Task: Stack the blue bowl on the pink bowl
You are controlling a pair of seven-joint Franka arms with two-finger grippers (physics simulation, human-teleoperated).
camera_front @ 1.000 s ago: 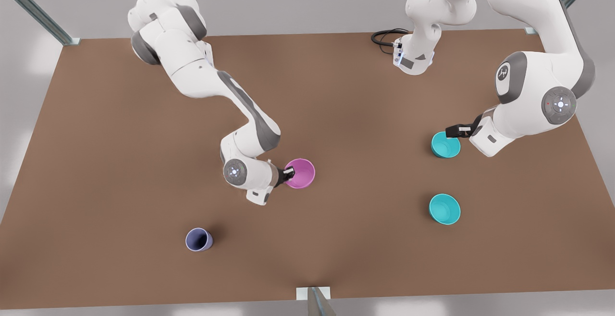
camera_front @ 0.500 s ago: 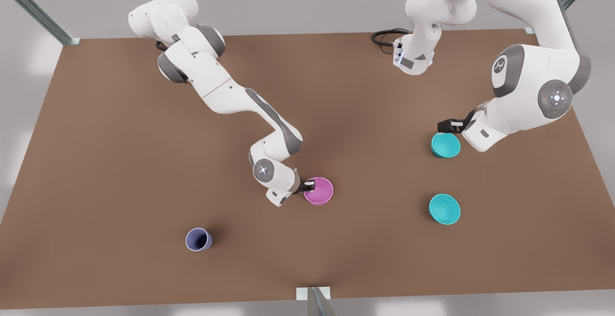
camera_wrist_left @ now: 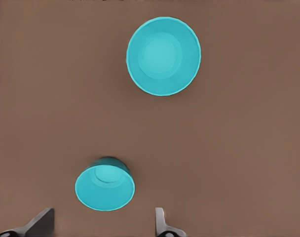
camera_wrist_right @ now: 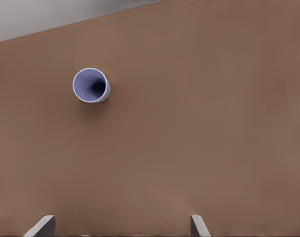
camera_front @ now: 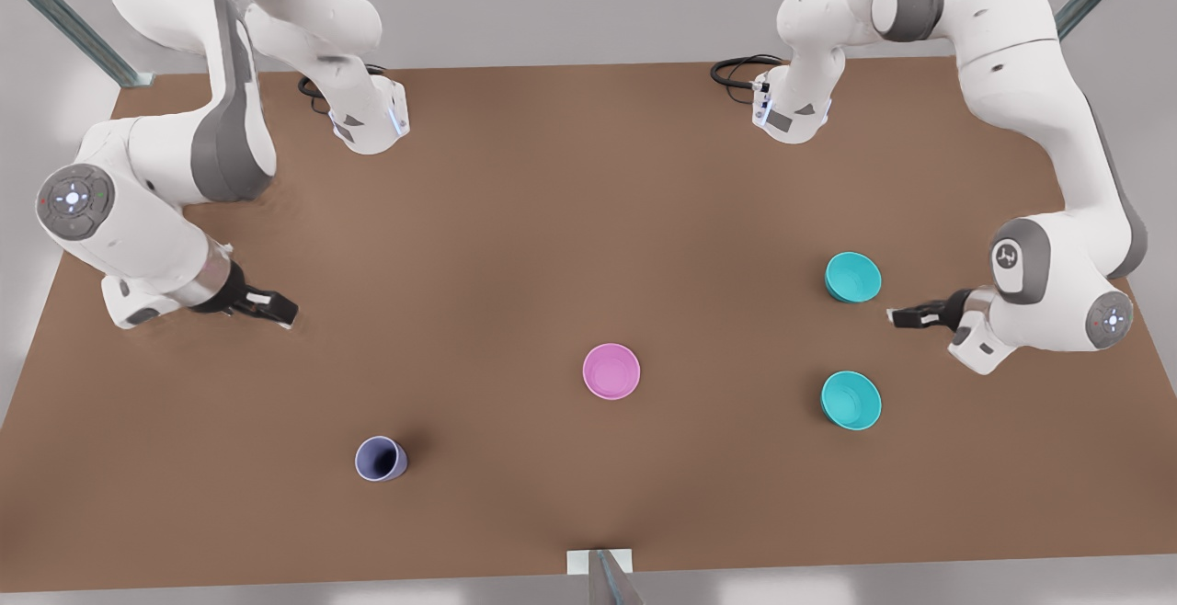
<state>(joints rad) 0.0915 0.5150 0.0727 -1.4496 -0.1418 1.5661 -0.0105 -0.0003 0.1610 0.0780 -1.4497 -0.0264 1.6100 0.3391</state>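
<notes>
The pink bowl (camera_front: 611, 371) stands upright and alone near the middle of the brown surface (camera_front: 570, 200), with nothing stacked in it; the stacking step is judged not yet begun, and the step in hand is the pickup of a blue bowl. Two alike turquoise bowls sit toward the front view's right: the blue bowl (camera_front: 852, 277) nearer the arm bases, and the second teal bowl (camera_front: 851, 400) nearer the camera edge, well apart from each other and from the pink one. The left gripper (camera_front: 906, 317) hovers just beside and between these two, fingers (camera_wrist_left: 160, 223) spread wide and empty; its wrist view shows the blue bowl (camera_wrist_left: 105, 184) close ahead of the fingers and the second teal bowl (camera_wrist_left: 163, 56) farther off. The right gripper (camera_front: 271, 308) waits at the front view's left, fingers (camera_wrist_right: 41, 226) open and empty, looking toward the lavender cup (camera_wrist_right: 91, 85), which is no part of the task. The next move likely calls for the left gripper to close on one rim wall, lift, and carry across to the pink bowl. All bowls appear smooth, plain, round plastic with tapered walls, so nesting should be easy though a thin rim may slip.
</notes>
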